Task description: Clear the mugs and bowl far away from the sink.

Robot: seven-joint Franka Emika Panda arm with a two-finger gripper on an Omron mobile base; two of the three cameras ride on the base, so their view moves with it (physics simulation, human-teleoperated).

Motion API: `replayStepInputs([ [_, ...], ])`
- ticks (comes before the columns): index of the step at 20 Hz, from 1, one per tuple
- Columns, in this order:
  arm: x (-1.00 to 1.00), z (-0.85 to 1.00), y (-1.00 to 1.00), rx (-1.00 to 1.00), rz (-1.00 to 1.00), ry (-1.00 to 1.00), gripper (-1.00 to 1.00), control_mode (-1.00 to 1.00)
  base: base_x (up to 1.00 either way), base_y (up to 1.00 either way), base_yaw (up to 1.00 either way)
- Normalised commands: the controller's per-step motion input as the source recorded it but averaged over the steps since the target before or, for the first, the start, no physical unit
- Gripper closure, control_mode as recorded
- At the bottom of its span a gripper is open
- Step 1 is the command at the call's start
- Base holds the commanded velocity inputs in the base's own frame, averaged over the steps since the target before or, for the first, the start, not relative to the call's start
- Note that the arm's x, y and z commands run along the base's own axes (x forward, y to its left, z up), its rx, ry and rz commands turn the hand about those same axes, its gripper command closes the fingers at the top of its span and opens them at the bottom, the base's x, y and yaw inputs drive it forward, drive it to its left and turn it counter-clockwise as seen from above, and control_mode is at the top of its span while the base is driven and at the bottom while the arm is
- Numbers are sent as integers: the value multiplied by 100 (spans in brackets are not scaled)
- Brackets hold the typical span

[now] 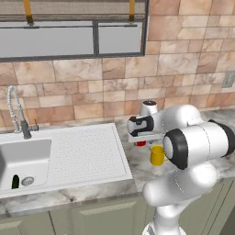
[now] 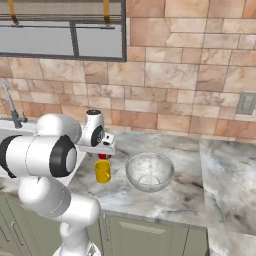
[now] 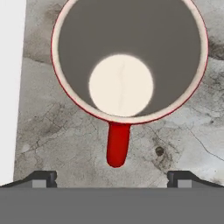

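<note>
The pincer point(image 3: 112, 178), jaws spread wide and empty, hangs directly over the red mug point(image 3: 129, 57) at frame centre on the table point(image 3: 65, 131); if you descend off-centre, a fingertip may strike the rim or handle and tip it toward the yellow mug point(image 2: 103, 171).

Marbled grey surface point(image 2: 190, 195) beside the sink point(image 1: 69, 156)
On it stand a yellow mug point(image 2: 103, 171), a red mug point(image 3: 127, 65) just behind it with its handle toward the camera, and a speckled bowl point(image 2: 149, 171) near the yellow mug
</note>
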Motion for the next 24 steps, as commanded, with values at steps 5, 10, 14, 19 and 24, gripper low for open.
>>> replayStepInputs([
  [5, 6, -4, 0, 0, 0, 0, -100, -100, 0, 0, 0],
  [10, 23, 0, 0, 0, 0, 6, -100, -100, 0, 0, 0],
  [14, 24, 0, 0, 0, 0, 5, -100, -100, 0, 0, 0],
  [19, 21, 0, 0, 0, 0, 2, -100, -100, 0, 0, 0],
  [24, 10, -1, 0, 0, 0, 0, 100, -100, 0, 0, 0],
])
